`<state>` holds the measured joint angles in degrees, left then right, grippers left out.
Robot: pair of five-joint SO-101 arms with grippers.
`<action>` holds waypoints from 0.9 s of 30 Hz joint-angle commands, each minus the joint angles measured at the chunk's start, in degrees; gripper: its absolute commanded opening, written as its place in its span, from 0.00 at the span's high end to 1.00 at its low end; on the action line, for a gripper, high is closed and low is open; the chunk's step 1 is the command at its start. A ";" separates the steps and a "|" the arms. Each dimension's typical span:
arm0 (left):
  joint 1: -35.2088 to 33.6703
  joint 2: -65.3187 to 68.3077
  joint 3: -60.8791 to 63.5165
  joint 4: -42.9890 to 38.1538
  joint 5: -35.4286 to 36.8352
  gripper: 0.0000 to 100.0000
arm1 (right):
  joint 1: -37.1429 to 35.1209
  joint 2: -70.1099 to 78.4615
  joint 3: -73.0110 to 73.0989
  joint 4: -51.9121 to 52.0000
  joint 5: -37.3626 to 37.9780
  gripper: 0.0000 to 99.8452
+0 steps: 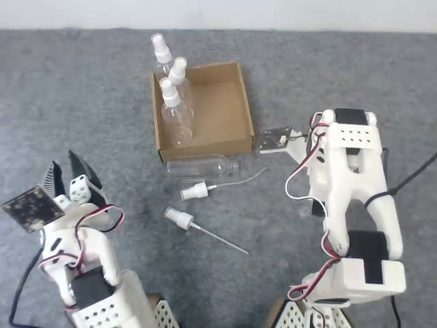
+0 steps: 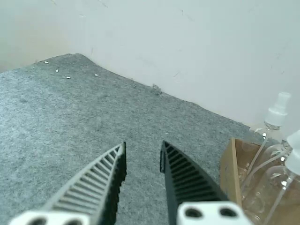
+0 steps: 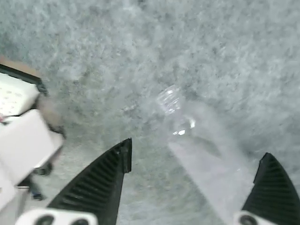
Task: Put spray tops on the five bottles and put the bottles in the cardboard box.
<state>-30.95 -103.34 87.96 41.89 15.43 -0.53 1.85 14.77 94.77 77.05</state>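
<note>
— Where is the topless bottle (image 3: 180,122)?
— On the grey carpet (image 1: 89,89), lying between the widely spread jaws of the right pincer (image 3: 197,150). Its outline is blurry and its base is cut off.
— And the left pincer (image 2: 143,144)?
— Slightly open, holding nothing, well apart from the cardboard box (image 1: 218,109), which has three sprayer-topped bottles (image 1: 174,113) at one wall.

Left pincer (image 2: 143,146) slightly parted — right pincer (image 3: 198,150) spread wide.
</note>
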 commanded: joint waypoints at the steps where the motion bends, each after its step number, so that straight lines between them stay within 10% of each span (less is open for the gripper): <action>1: 0.00 -1.05 -0.13 -2.02 0.62 0.89 | 2.59 -3.65 1.76 -7.16 7.30 0.64; 22: 0.00 -1.05 -0.13 -2.02 0.62 0.89 | 7.25 -3.12 17.05 -27.12 15.03 0.64; 27: 0.00 -1.05 -0.13 -2.02 0.62 0.89 | 7.25 -3.21 17.32 -28.18 14.77 0.79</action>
<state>-30.95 -103.34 87.96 41.89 15.43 5.89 1.85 32.53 67.69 91.30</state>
